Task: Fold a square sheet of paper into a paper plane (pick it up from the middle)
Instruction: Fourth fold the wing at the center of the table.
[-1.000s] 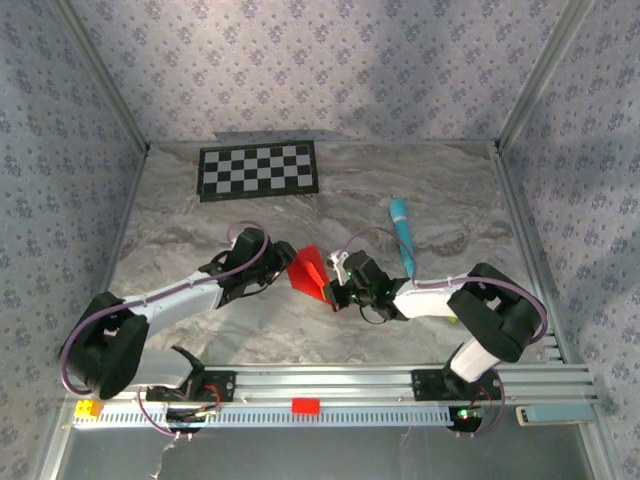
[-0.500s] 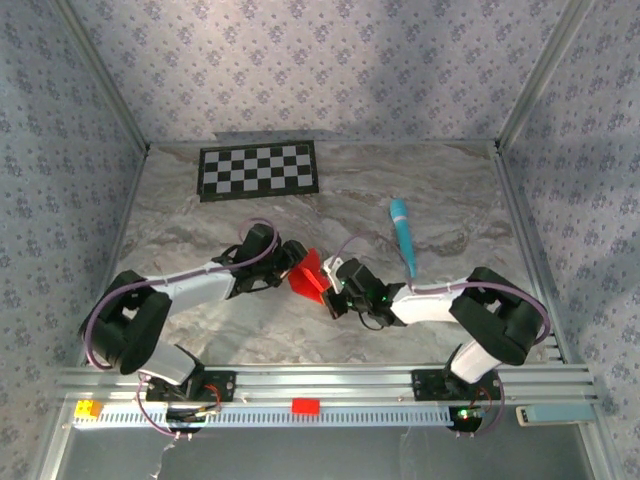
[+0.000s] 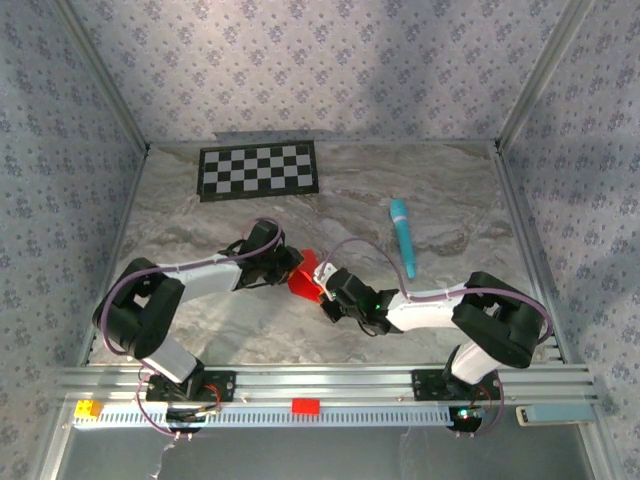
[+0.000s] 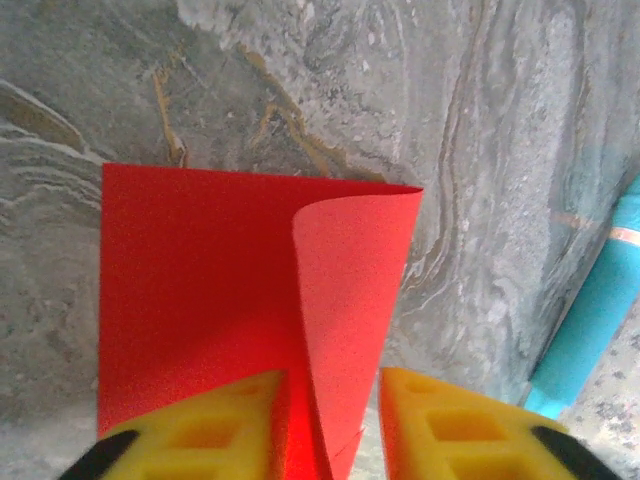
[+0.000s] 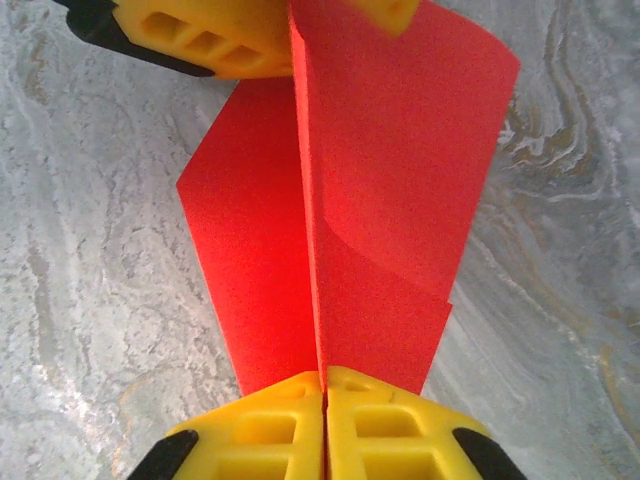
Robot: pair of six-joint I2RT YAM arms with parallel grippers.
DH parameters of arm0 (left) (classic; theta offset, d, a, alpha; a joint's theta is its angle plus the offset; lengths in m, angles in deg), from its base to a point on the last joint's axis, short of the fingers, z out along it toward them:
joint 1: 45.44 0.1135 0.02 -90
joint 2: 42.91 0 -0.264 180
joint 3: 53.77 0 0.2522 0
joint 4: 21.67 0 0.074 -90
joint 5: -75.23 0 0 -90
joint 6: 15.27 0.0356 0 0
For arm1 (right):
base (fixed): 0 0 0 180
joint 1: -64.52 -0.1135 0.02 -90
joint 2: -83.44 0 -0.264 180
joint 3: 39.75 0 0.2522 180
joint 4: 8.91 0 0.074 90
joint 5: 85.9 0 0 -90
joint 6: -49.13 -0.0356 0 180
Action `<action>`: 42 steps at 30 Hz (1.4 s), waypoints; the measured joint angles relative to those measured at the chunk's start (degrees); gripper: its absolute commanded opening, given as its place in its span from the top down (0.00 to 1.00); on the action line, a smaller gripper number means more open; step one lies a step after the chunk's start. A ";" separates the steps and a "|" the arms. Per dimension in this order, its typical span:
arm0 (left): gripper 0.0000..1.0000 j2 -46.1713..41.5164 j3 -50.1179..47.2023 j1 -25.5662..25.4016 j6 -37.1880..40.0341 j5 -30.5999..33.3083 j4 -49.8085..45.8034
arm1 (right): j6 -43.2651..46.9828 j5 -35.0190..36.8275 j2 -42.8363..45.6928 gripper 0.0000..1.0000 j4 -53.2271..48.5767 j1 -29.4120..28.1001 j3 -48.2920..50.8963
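Note:
The square sheet of paper (image 3: pixel 303 280) is bright red and folded upright along a crease, held above the middle of the marble table. My right gripper (image 3: pixel 322 297) is shut on its near end; in the right wrist view the yellow jaws (image 5: pixel 323 385) meet on the fold of the paper (image 5: pixel 400 180). My left gripper (image 3: pixel 290 265) reaches the sheet from the left. In the left wrist view the curled paper (image 4: pixel 250 300) stands between its jaws (image 4: pixel 333 420), which are open, with a gap of table showing beside the right finger. The left gripper's yellow fingers (image 5: pixel 210 40) straddle the far end.
A teal pen-like stick (image 3: pixel 403 235) lies right of centre, also at the right edge (image 4: pixel 590 320) of the left wrist view. A black-and-white checkerboard (image 3: pixel 259 170) lies at the back. A small red block (image 3: pixel 305 405) and a yellow block (image 3: pixel 88 408) sit on the front rail.
The left arm has swung right up to the paper and its jaws have narrowed around the far end. The right gripper has stayed in about the same place, still holding the sheet.

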 measured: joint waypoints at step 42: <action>1.00 -0.11 1.07 0.00 -0.55 -0.20 -3.48 | 2.69 2.62 -1.25 0.81 -1.38 -0.96 -1.05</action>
